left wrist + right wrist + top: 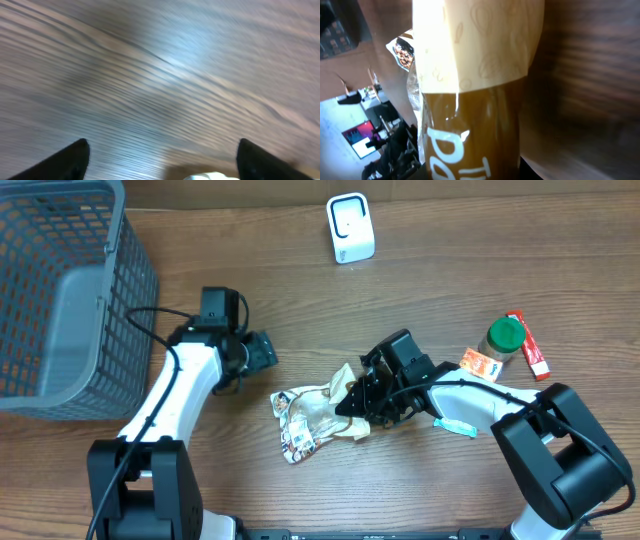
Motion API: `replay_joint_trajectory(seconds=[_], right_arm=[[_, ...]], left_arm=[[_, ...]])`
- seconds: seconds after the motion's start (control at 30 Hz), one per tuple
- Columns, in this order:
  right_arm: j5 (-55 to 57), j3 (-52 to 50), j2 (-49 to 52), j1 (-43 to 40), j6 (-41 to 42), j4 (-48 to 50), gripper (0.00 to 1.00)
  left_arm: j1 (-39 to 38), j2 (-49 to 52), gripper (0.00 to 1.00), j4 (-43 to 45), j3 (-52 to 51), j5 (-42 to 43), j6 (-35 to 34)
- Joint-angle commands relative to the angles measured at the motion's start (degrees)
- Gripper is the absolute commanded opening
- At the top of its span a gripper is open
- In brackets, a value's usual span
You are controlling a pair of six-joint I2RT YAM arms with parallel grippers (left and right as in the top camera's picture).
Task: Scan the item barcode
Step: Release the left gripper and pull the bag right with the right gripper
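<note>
Overhead: right gripper (355, 402) jaws pinching pouch (305, 425) edge, pouch lying on bench (450, 270) centre; left gripper (265, 350) jaws standing wide, empty. Risk: floppy pouch slipping or folding during lift, hiding barcode from scanner (350, 228).

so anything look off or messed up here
The pouch lies crumpled and twisted near the centre, one end pinched in the right gripper. Nothing looks spilled or broken.
</note>
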Motion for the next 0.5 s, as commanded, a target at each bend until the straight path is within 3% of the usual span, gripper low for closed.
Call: replay_joint_trajectory(seconds=[0.0, 0.1, 0.47], right_arm=[[1.62, -0.39, 0.57, -1.79, -3.19, -0.15, 0.17], [1.57, -0.39, 0.57, -3.23, -8.15, -1.01, 0.05], [-1.38, -0.39, -4.02, -9.14, -18.75, -3.96, 0.04]], left_arm=[[1.62, -0.57, 0.92, -2.45, 1.51, -11.76, 1.25], [2.45, -0.52, 0.97, -4.50, 1.46, -14.53, 1.25], [4.09, -0.46, 0.99, -5.40, 1.42, -20.04, 1.25]])
